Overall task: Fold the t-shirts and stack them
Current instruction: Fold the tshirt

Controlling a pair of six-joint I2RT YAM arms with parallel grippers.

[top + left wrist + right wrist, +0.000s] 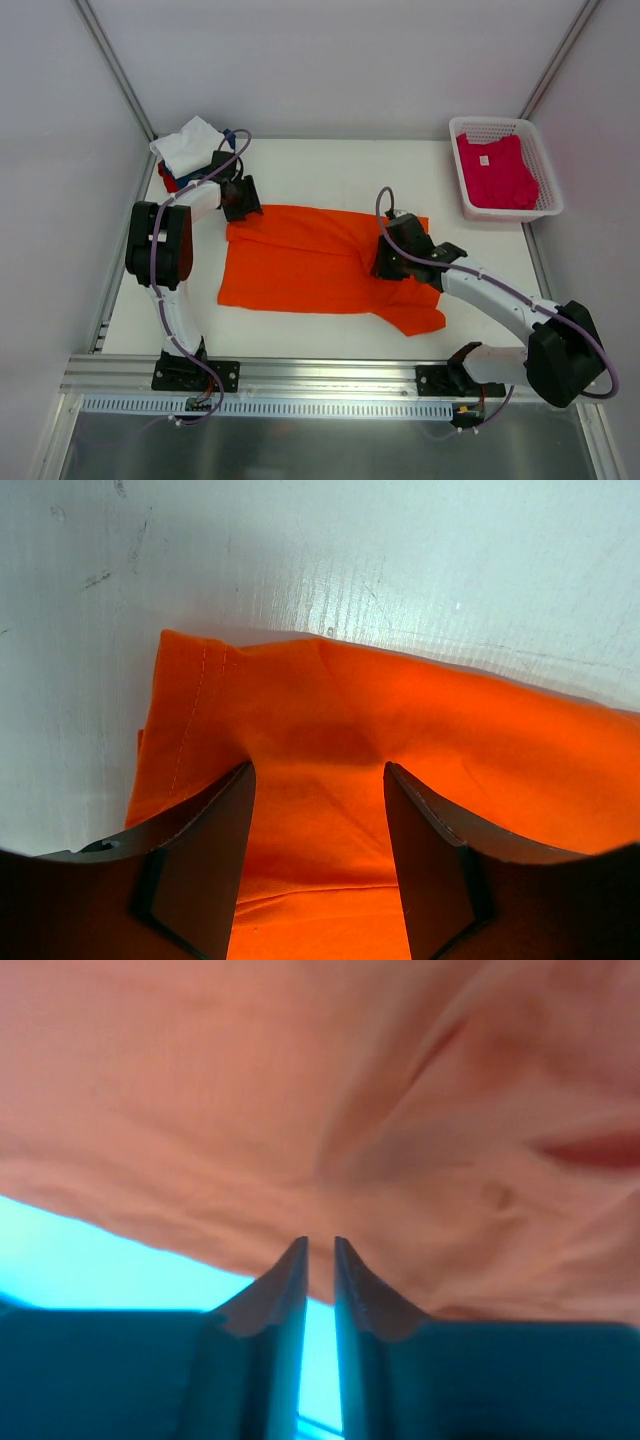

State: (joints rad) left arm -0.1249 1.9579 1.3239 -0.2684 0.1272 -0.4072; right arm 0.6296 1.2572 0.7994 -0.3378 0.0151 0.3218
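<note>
A bright orange t-shirt (300, 265) lies spread flat in the middle of the table. My left gripper (240, 200) is at its far left corner. In the left wrist view its fingers (318, 770) stand open, wide apart, astride the orange cloth (330, 700) near its hem. My right gripper (385, 262) is moving above the shirt's right part by the sleeve. In the right wrist view its jaws (320, 1242) are open by a narrow slit, with the cloth edge (300, 1090) at their tips. A magenta-pink t-shirt (495, 172) lies in the basket. A folded white shirt (188, 145) tops a pile at the far left.
The white mesh basket (500, 124) stands at the far right corner. Red cloth (168, 182) shows under the white shirt in the folded pile, close behind my left gripper. Enclosure walls run along the left, far and right sides. A metal rail (320, 375) runs along the near edge.
</note>
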